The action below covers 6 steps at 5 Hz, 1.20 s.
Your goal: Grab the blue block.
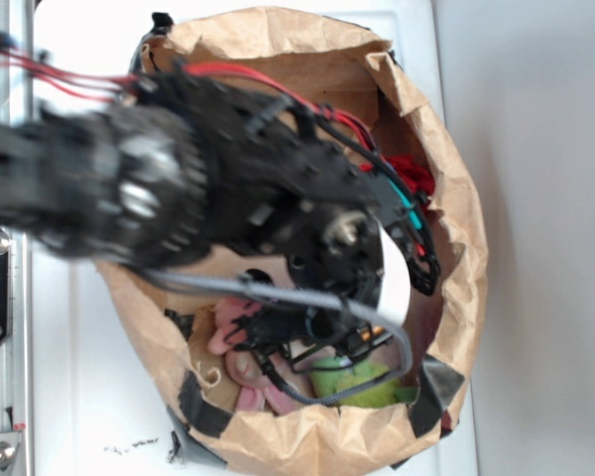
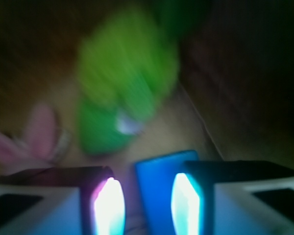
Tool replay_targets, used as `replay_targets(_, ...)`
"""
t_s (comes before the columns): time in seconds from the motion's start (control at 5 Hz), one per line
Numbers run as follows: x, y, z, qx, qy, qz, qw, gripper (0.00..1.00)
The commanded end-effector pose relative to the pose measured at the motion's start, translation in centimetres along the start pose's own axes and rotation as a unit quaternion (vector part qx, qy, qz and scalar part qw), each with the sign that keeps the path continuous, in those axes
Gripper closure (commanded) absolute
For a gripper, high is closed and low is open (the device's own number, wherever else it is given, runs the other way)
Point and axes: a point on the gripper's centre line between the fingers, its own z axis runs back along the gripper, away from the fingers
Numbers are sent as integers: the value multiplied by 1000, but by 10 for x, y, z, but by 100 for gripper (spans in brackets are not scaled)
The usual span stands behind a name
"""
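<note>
- Exterior view: the arm [image 1: 178,188] reached down into a brown paper bag [image 1: 456,198] standing on a white surface [image 1: 535,297]; the arm was motion-blurred and hid most of the bag's inside.
- The gripper [image 2: 147,203] hung low in the bag near its bottom, its fingers [image 2: 110,205] apart with a clear gap between the two lit pads.
- The blue block [image 2: 161,181] lay in that gap, seen from the wrist as a flat bright blue slab on the tan bag floor. It sat nearer the right-hand pad, possibly touching it; the blur made contact hard to judge. It did not show in the exterior view.
- A yellow-green plush toy [image 2: 125,83] lay just beyond the block, and a pink plush toy [image 2: 36,132] off to the left. Both also showed at the near edge of the bag from outside; something red [image 1: 412,171] sat by the far wall.
- Judgement: the step in hand was the final approach, jaws straddling the block but not closed on it.
- Next move looked to call for a small shift so the block centred between the pads, perhaps a little more descent, then closing.
- Risk: the green toy was close enough to be nudged or caught.
</note>
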Motion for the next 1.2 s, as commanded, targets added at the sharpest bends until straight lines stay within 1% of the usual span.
replay_targets(0.0, 15, 14, 82, 86, -54, 74, 992, 100)
replay_targets(0.2, 16, 18, 75, 81, -38, 76, 993, 100)
replay_targets(0.4, 10, 18, 59, 77, -18, 46, 996, 0)
replay_targets(0.8, 5, 10, 28, 80, -2, -7, 997, 0)
replay_targets(1.0, 8, 5, 16, 74, -18, -32, 997, 0)
